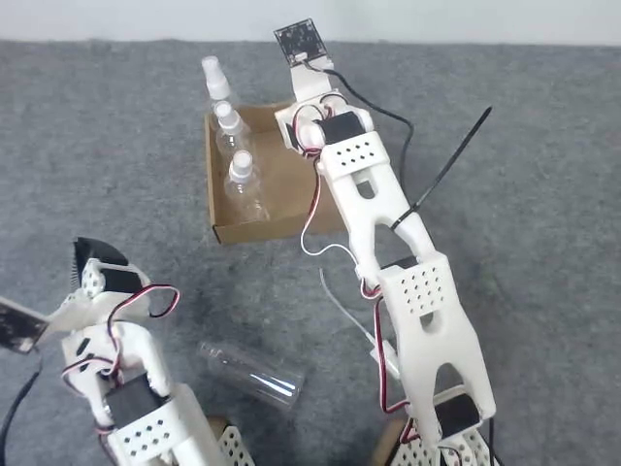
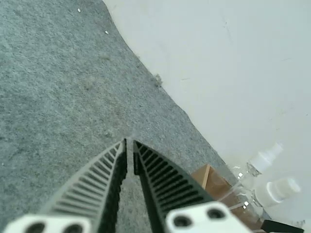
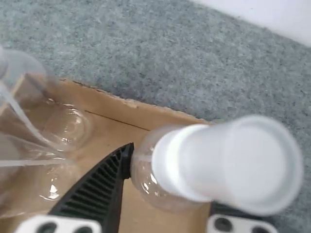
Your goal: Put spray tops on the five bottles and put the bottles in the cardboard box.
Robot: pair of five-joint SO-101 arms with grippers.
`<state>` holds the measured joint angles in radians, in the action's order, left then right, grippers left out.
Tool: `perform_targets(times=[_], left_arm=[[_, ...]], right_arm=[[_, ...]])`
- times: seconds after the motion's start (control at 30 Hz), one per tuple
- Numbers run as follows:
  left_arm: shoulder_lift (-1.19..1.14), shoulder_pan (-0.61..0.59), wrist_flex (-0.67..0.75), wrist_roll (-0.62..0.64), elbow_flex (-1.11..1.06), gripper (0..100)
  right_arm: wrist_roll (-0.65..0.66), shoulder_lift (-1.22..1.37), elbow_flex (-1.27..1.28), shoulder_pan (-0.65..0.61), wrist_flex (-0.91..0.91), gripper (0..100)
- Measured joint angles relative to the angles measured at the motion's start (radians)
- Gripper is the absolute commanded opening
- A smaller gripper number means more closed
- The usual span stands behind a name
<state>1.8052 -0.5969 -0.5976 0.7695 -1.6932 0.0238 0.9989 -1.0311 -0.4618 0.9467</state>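
- The right claw [image 3: 170, 187] appears clenched on an upright capped bottle [image 3: 218, 165], though its far finger is hidden. The bottle hangs straight above the cardboard box [image 1: 281, 231], at its right side.
- Three topped bottles [image 1: 243, 180] stand along the box's left wall.
- The left claw [image 2: 130, 144] is closed on nothing and aimed away from the last bottle [image 1: 250, 373], which lies crosswise on the table [image 1: 505, 116] between the arm bases.

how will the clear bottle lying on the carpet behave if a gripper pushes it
The bottle lies on its side and is round, so it will probably roll, though the fuzzy carpet may slow it. It looks empty and thin-walled, so it is likely light and easily knocked away. Its glossy surface may be slippery to grasp.
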Motion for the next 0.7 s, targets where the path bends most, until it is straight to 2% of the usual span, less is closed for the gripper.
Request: perform_targets(times=[0.17,0.27,0.7], left_arm=[[0.0,0.0,0.0,0.0,0.0,1],[0.0,0.0,0.0,0.0,0.0,1],[0.0,0.0,0.0,0.0,0.0,1]], right_arm=[[0.003,0.0,0.0,0.002,0.0,32.2],[0.003,0.009,0.0,0.003,0.021,35.5],[0.003,0.017,0.002,0.005,0.074,37.1]])
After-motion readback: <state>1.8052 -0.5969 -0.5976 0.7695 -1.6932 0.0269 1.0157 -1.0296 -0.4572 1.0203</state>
